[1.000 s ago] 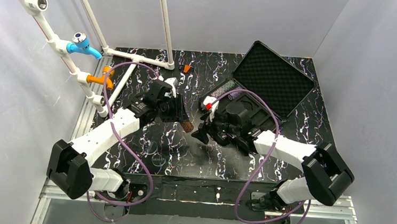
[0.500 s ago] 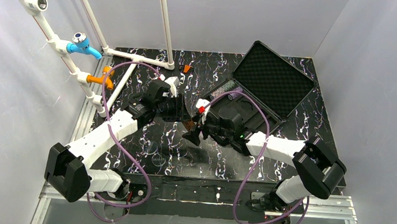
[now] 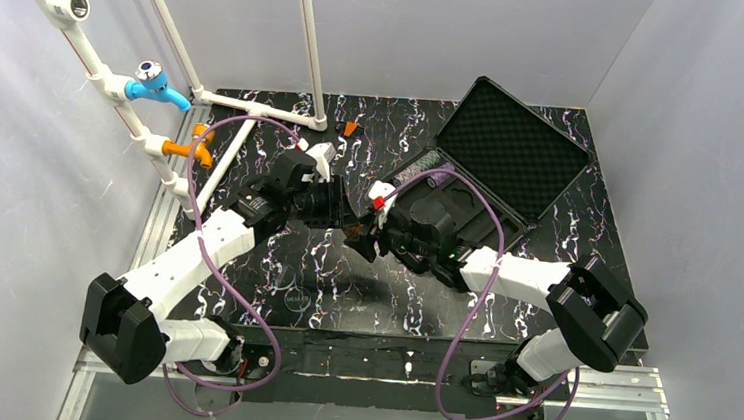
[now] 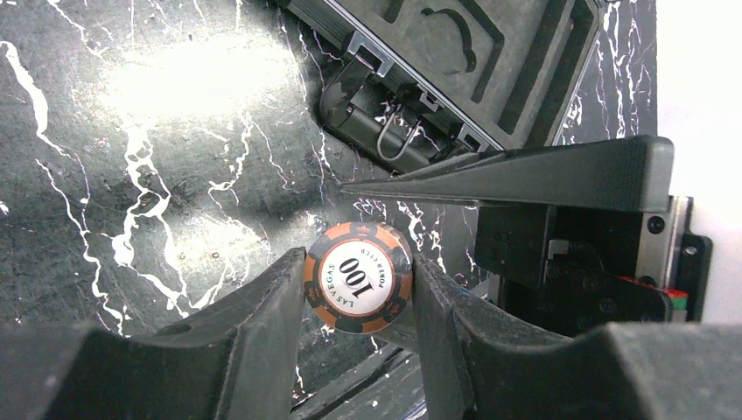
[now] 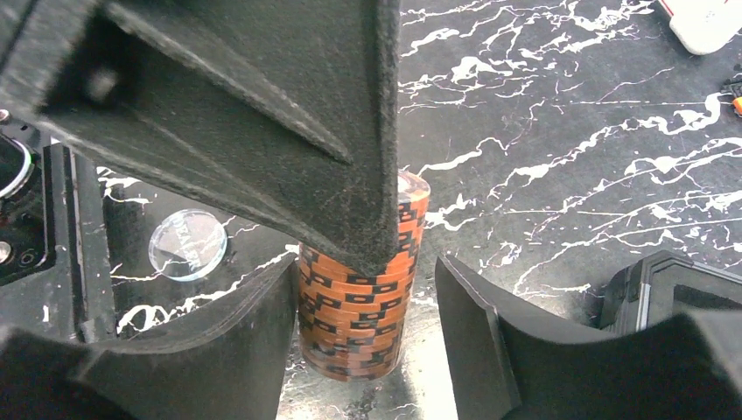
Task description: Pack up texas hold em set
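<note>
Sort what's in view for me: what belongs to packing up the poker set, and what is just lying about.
Belongs to the job:
- black case, lid open
- orange-brown chip stack
- chips already lying in the case's tray

Just lying about:
- small orange piece
- white pipe frame
- blue fitting and orange fitting on that frame

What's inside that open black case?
Egg-crate foam lines the lid. In the tray lie a grey-green chip stack and a purple one; the right arm hides much of the rest.
</note>
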Robot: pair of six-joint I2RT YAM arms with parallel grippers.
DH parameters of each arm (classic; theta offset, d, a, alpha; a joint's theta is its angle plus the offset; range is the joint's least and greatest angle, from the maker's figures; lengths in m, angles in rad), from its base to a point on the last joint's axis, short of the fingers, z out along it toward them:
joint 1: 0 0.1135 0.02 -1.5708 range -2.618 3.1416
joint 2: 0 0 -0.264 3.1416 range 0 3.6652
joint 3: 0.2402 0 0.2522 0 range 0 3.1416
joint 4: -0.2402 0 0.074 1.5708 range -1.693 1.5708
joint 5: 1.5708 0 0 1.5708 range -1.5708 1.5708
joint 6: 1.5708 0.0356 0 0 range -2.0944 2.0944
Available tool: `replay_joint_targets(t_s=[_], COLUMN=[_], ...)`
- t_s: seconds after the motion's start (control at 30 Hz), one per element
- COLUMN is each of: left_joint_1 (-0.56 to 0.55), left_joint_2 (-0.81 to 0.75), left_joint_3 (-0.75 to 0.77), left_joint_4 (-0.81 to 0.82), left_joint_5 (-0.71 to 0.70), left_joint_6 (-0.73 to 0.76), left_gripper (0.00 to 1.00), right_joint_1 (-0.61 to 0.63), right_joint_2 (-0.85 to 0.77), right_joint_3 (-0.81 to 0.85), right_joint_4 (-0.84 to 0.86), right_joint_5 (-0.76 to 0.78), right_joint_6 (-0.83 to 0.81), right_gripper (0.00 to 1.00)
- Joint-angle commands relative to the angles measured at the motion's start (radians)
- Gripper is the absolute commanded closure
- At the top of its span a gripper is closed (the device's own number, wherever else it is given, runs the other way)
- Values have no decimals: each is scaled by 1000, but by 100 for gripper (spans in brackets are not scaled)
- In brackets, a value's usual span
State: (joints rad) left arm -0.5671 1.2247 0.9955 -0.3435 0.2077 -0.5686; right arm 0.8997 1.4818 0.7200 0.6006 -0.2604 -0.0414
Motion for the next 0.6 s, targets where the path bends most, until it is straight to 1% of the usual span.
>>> replay_joint_targets(t_s=[0.0,0.03,0.1,0.27,0.4,0.43,0.47,0.53,0.57], left_joint_1=[-5,-5,-5,-5,-5,-5,-5,-5,-5], left_joint_2=[-55,-55,-56,-55,-43,-43,-45,-54,-61], left_joint_3=[0,-2,-6,-11,-6,-5,-4,1,8], left_joint_4=[51,53,54,55,51,48,45,35,32], left_joint_5=[39,41,41,41,34,31,24,4,3], left_joint_6=[5,7,8,7,7,8,8,5,6], left_gripper=[100,100,100,100,99,92,81,51,42], right_joint_1=[5,5,5,5,5,5,5,5,5], right_joint_2=[19,21,25,28,22,20,17,0,-10], right_joint_3=[42,43,46,54,47,46,44,37,34], right_joint_4=[17,16,17,16,28,27,25,24,22], right_joint_5=[27,26,26,12,-8,-12,-14,-14,-12], right_joint_6=[-32,-32,-33,-29,-13,-9,-5,10,19], right_gripper=[34,35,40,64,79,81,84,89,91])
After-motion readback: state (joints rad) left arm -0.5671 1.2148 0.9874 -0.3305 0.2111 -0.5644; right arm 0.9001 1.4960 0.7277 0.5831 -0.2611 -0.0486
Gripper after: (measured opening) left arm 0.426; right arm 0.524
